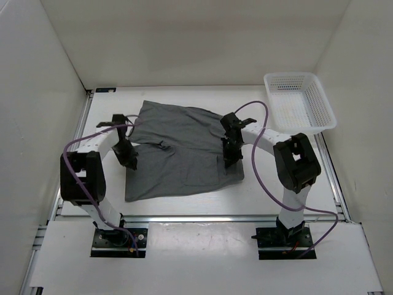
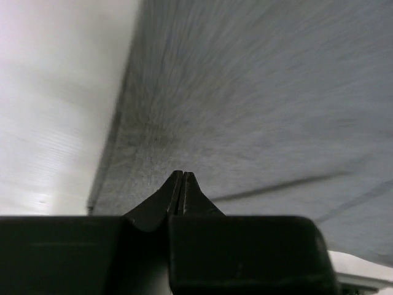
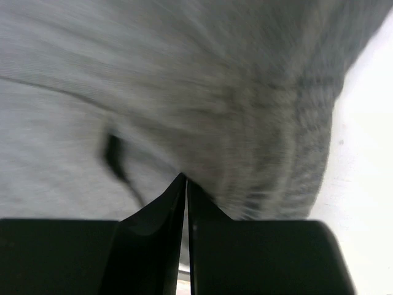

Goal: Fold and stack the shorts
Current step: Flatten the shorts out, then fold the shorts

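Note:
The grey shorts (image 1: pixel 184 153) lie spread flat on the white table (image 1: pixel 184 206). My left gripper (image 1: pixel 130 161) is down at their left edge. In the left wrist view it (image 2: pixel 183 175) is shut, tips against the cloth (image 2: pixel 258 92); no fabric shows between the jaws. My right gripper (image 1: pixel 229 161) is down near the shorts' right edge. In the right wrist view it (image 3: pixel 186 179) is shut with only a thin slit, and the fabric (image 3: pixel 184 80) bunches up at its tips. A dark drawstring (image 3: pixel 113 153) lies just left of them.
A white mesh basket (image 1: pixel 330 104) stands at the back right corner of the table. White walls enclose the table on three sides. Purple cables loop from both arms. Bare table shows left of the shorts (image 2: pixel 55 92) and right of them (image 3: pixel 368 153).

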Robot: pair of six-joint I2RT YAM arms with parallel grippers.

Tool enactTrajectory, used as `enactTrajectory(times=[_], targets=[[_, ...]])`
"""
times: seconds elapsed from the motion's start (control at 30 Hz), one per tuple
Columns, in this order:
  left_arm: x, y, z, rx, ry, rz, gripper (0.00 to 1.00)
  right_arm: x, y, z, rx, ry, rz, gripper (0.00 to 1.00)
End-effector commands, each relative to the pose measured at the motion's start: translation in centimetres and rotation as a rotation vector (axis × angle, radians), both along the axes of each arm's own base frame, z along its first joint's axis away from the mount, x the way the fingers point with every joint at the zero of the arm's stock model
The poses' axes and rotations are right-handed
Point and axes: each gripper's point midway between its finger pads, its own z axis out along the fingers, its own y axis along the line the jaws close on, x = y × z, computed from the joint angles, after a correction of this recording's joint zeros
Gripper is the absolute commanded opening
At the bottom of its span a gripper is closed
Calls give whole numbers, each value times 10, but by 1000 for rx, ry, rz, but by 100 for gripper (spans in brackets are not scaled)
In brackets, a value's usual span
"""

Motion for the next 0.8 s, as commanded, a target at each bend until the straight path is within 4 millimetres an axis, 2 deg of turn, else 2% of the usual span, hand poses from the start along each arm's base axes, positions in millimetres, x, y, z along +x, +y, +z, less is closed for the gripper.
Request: enactTrajectory(times=[0.0,0.03,0.1,0.23,0.37,0.43,0.47,0.5,0.53,0.57,0.6,0.63,0.67,0.7,0.73,0.77], targets=[[-13,-25,-24,-77,25,32,10,-9,-9,-10,-7,4,-47,8],[-25,-31,-31,-75,56,21,10,-16,-13,-16,-15,21,-56,8],[-27,-36,-37,-66,66,10,10,-32,-26,-31,-65,59,-60,6],[-33,-41,-48,-21,95,-24,10,-41,-39,-28,-92,36,-90,6],[-21,-54,-36,-37,60,-57,10,-47,-41,-17,-82,27,-108,5],[-10,-53,-20,-27,26,-73,11,-38,-43,0,-83,-35,-117,5],[10,-53,-2,-15,-31,-93,13,-36,-46,8,-96,-54,-122,8],[13,-46,9,26,-32,-96,14,-19,-42,31,-83,-126,-119,14],[23,-43,18,47,-50,-102,21,-11,-49,39,-127,-160,-112,31],[49,-41,44,77,-126,-115,29,8,-43,62,-112,-226,-115,42],[55,-39,54,95,-128,-121,38,21,-47,70,-113,-257,-128,55],[66,-38,55,108,-124,-129,43,30,-48,78,-113,-272,-122,61],[92,-42,81,105,-202,-143,51,40,-48,76,-115,-270,-135,62],[103,-44,89,103,-220,-142,58,63,-52,90,-101,-311,-158,62],[112,-45,81,110,-185,-158,65,72,-54,92,-102,-312,-173,60],[124,-48,85,108,-198,-157,71,82,-57,83,-122,-286,-176,59]])
